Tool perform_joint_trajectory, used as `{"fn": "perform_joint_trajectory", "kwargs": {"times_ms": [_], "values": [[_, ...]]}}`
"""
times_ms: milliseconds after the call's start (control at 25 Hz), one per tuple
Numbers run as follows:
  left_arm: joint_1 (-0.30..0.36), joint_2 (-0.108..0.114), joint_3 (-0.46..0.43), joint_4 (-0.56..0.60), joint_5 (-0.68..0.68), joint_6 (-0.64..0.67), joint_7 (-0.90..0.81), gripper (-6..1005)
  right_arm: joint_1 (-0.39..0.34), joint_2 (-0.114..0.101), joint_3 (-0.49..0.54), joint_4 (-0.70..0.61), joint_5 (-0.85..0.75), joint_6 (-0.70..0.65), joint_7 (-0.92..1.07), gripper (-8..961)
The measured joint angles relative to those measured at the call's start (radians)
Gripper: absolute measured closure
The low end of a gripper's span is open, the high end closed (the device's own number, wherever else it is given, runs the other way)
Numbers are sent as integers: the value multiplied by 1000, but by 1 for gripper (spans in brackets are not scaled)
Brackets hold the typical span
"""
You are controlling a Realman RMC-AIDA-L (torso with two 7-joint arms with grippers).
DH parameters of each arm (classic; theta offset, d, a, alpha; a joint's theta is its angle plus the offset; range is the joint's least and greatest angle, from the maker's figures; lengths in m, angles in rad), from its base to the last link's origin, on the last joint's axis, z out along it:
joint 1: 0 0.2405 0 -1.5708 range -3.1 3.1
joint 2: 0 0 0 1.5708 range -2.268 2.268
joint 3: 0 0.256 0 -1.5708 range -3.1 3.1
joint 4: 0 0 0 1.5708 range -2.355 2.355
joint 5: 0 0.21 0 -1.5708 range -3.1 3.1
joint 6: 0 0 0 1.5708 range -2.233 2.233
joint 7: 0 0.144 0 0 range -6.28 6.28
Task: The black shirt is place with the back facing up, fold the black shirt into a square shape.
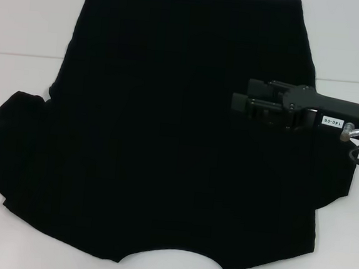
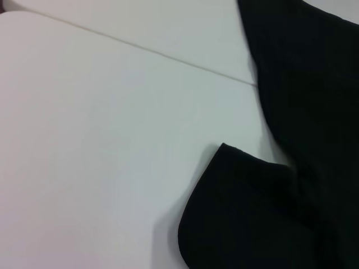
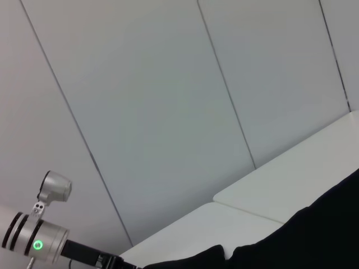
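Note:
The black shirt [image 1: 166, 139] lies spread flat on the white table [image 1: 25, 26], hem at the far side and neck curve at the near edge. No lettering shows on the shirt. One sleeve [image 1: 9, 138] sticks out on the left and also shows in the left wrist view [image 2: 247, 213]. The other sleeve [image 1: 339, 177] lies at the right. My right gripper [image 1: 240, 97] reaches in from the right, pointing left, well above the shirt's right side. The shirt's edge shows low in the right wrist view [image 3: 314, 241]. My left gripper shows partly at the lower left of the right wrist view.
A seam [image 1: 10, 52] runs across the white table top. Bare table [image 2: 101, 157] lies left of the shirt. The right wrist view looks up at a panelled wall [image 3: 168, 101], with a silver part of the left arm [image 3: 33, 241] far off.

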Motion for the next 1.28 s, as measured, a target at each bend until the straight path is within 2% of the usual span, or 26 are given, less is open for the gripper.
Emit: {"fn": "perform_joint_trajectory", "kwargs": {"times_ms": [360, 840, 1160, 1280], "values": [[10, -3, -23, 11, 0, 1, -4, 997, -2, 0, 0, -4, 8, 0, 0, 177], [13, 3, -43, 21, 0, 7, -5, 997, -1, 0, 0, -4, 10, 10, -1, 177], [-7, 6, -33, 20, -11, 23, 0, 996, 0, 0, 0, -5, 10, 11, -2, 178], [-36, 8, -31, 17, -25, 60, 16, 997, -2, 0, -1, -5, 10, 11, -3, 178]]}}
